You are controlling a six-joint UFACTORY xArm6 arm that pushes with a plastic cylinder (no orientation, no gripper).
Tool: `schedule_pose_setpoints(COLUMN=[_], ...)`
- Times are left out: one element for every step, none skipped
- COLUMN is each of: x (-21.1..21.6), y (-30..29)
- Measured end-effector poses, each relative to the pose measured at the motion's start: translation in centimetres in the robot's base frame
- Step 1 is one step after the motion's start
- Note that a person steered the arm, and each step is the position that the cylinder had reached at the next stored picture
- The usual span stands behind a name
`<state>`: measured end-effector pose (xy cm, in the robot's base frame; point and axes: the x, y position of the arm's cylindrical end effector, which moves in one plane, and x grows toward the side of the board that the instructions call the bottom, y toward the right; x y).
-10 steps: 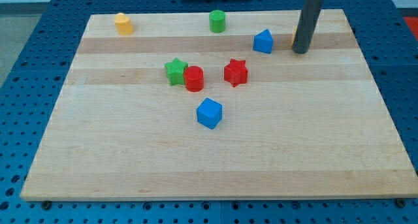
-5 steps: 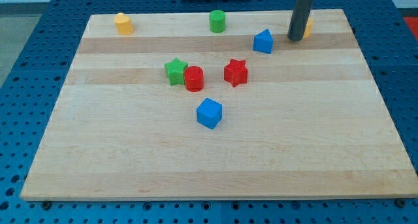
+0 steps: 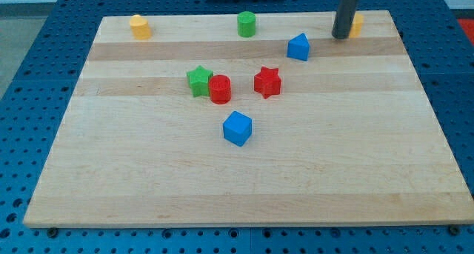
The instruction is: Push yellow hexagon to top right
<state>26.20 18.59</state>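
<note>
The yellow hexagon (image 3: 357, 25) sits near the board's top right corner, mostly hidden behind my dark rod; only its right part shows. My tip (image 3: 341, 35) rests on the board right against the hexagon's left side. A blue block (image 3: 298, 47) lies just to the lower left of my tip.
A second yellow block (image 3: 139, 26) sits at the top left and a green cylinder (image 3: 246, 23) at the top middle. A green star (image 3: 198, 81), red cylinder (image 3: 220, 89) and red star (image 3: 267, 82) cluster mid-board. A blue cube (image 3: 238, 128) lies below them. The wooden board's (image 3: 244, 187) right edge is close to the hexagon.
My tip has moved up and slightly right, and the yellow hexagon has slid with it toward the top right corner. The other blocks have not moved.
</note>
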Motion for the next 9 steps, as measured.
schedule_pose_setpoints(x=[0.0, 0.0, 0.0, -0.6, -2.1, -3.4, -4.1, -4.1, -4.1], y=[0.4, 0.3, -1.9, -3.4, -3.0, -2.7, -2.6, -2.3, -1.2])
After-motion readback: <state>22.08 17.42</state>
